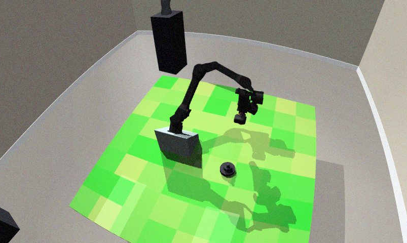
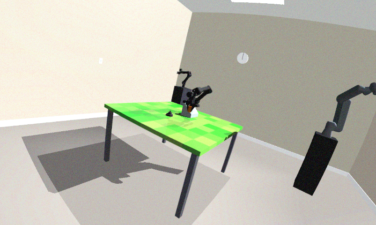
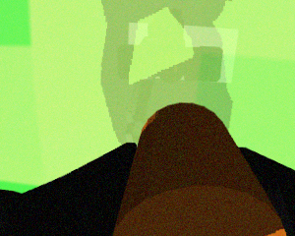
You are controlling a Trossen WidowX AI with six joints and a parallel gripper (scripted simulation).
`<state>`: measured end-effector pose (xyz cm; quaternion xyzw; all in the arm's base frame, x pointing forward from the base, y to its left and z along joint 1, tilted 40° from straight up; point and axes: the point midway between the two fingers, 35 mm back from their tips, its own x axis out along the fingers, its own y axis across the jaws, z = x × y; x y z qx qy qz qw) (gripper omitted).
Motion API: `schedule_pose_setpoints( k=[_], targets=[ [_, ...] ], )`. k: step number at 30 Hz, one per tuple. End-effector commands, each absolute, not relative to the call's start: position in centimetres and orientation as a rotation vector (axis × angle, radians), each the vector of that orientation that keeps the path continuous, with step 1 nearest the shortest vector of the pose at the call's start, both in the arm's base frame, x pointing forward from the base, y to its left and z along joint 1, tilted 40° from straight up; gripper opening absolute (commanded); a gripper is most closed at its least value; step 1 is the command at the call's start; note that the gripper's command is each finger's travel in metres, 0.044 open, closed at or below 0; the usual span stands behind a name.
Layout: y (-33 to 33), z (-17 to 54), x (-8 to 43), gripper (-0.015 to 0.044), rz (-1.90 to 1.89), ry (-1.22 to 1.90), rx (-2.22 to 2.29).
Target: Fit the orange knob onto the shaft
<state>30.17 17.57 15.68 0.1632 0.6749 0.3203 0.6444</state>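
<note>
The gripper (image 1: 239, 118) (image 2: 190, 107) (image 3: 185, 155) has the orange knob (image 2: 189, 108) (image 3: 187, 152) pinched between its fingers, held up over the green table (image 1: 157, 144) (image 2: 212, 131). Well apart, the round pedestal (image 1: 222, 170) (image 2: 169, 114) stands on the tabletop, its dark shaft (image 1: 228, 166) (image 2: 169, 111) bare of any knob.

Mid-frame, the desk (image 1: 185, 223) (image 2: 212, 140) wears a patchwork of bright green, lime and pale yellow squares; the knob (image 2: 189, 108) (image 3: 184, 152) is orange.

Round white wall clock (image 2: 242, 57).
</note>
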Motion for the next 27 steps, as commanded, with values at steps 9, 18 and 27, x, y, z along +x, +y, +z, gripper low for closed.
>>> schedule_pose_setpoints(
  k=[9, 18, 27],
  targets=[
    [15.9, 15.4, 30.9, 0.0, 0.733, 1.534, 0.371],
    [14.4, 13.2, 32.1, 0.0, 0.725, 1.534, 0.365],
    [12.7, 10.9, 33.1, 0.0, 0.72, 1.534, 0.361]
  ],
)
